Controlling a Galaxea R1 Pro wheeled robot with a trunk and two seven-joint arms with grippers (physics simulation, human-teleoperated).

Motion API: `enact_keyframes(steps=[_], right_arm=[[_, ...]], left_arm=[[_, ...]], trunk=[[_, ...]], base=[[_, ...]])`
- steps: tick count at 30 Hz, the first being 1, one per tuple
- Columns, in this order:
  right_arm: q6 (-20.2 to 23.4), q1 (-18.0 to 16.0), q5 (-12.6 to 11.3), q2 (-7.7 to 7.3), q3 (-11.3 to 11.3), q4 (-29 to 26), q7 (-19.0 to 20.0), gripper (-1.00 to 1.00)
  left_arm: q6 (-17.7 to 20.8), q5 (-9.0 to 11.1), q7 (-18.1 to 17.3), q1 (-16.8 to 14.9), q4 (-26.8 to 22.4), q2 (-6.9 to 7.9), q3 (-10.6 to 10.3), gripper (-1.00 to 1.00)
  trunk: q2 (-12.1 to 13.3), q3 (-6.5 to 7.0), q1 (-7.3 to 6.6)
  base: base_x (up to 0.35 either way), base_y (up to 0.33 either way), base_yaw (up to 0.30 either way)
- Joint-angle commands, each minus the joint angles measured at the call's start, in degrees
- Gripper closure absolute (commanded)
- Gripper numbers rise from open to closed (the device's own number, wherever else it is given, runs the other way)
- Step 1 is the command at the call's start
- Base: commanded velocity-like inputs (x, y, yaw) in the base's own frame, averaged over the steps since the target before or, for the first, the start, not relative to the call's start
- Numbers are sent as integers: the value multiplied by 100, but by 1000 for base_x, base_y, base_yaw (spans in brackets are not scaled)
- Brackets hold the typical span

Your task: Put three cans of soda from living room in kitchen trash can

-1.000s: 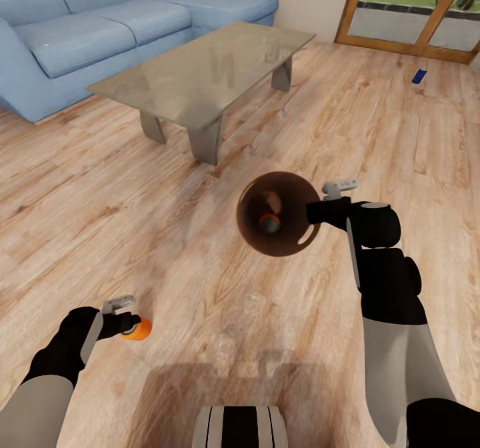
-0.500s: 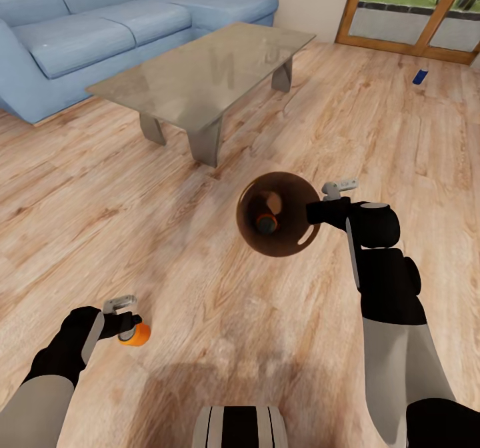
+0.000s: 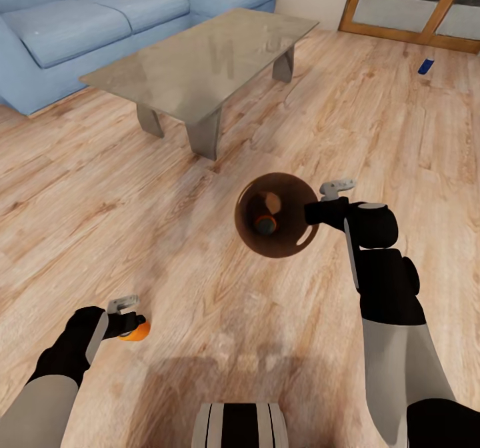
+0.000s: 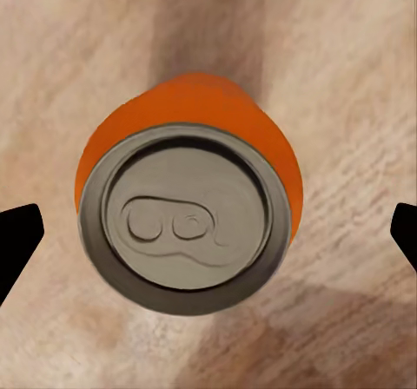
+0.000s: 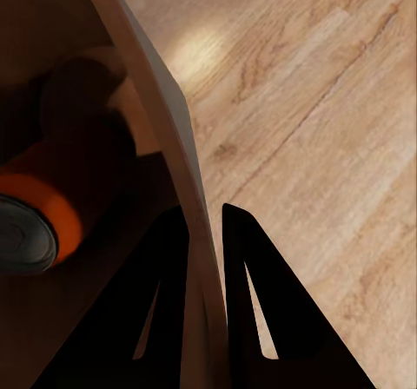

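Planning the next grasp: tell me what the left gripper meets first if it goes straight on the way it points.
The upright orange soda can with its grey pull-tab top: it stands centred ahead of the open left gripper on the wood-plank floor. How near is unclear.

Open plank floor (image 3: 200,288) around the bin (image 3: 293,245); low table (image 3: 200,61) well beyond.

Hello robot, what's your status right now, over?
Right gripper pinching bin rim, one can inside. Left gripper open around orange can. Blue can on floor by doors. Path clear.
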Motion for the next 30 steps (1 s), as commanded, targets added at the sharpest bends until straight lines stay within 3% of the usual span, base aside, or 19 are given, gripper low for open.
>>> enact_keyframes(steps=[1,17,22,30], right_arm=[[9,-7,-92,1,4,-5,30,100],[9,-5,-94,6,18,-5,32,100],[9,4,-98,1,24,-5,36,100],[9,13,-98,-8,35,-5,31,100]], left_arm=[[0,-1,1,0,0,-3,-6,-100],[-9,7,-2,0,-6,-14,-26,-100],[-9,8,0,0,-8,-17,-26,-100],[-1,8,-2,0,-8,-24,-26,-100]], trunk=[[0,1,-1],[0,1,-1],[-7,-110,12],[-7,-110,12]], base=[[0,0,0],[0,0,0],[0,0,0],[0,0,0]])
